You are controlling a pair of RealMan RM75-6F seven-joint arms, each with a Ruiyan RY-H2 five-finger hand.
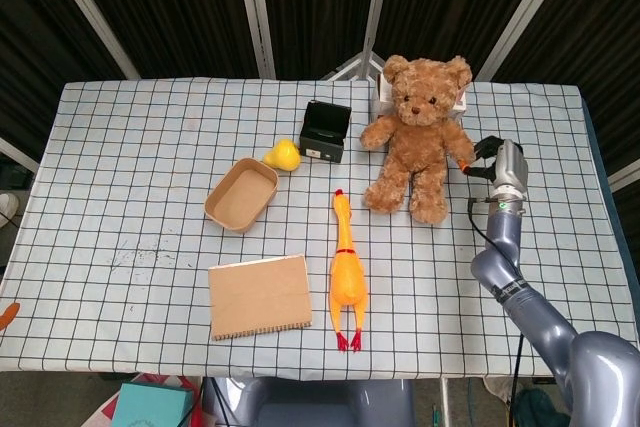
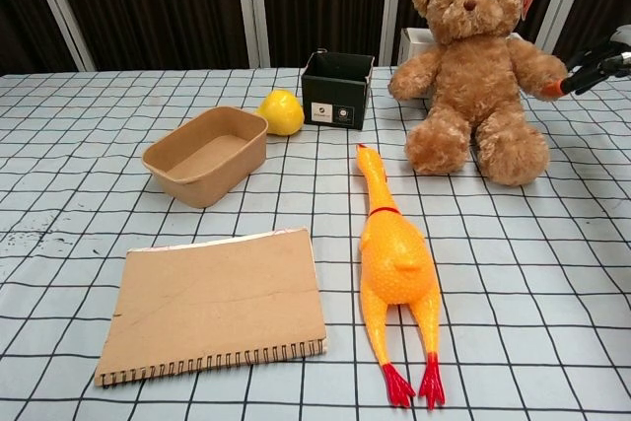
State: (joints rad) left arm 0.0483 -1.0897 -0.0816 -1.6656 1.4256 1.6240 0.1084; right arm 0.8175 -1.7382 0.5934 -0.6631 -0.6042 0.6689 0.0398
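Teddy bear [image 1: 418, 137] is seen in the head view sitting upright just right of the black box [image 1: 325, 131], its long axis vertical, face turned toward the rubber chicken [image 1: 347, 277]. Its outstretched paw is touched by the right hand [image 1: 492, 152]; that hand is opening.

In the chest view, teddy bear [image 2: 475, 66] is met at the paw by an orange-tipped finger of the right hand [image 2: 590, 62], right of the black box [image 2: 337, 89].

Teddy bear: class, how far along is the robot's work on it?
Done: the right robot hand is at the outstretched arm of the teddy bear, fingertips touching its paw. In hand: the hand is opening, apparently letting go of the paw. Left: the bear sits upright on the table, not lifted.
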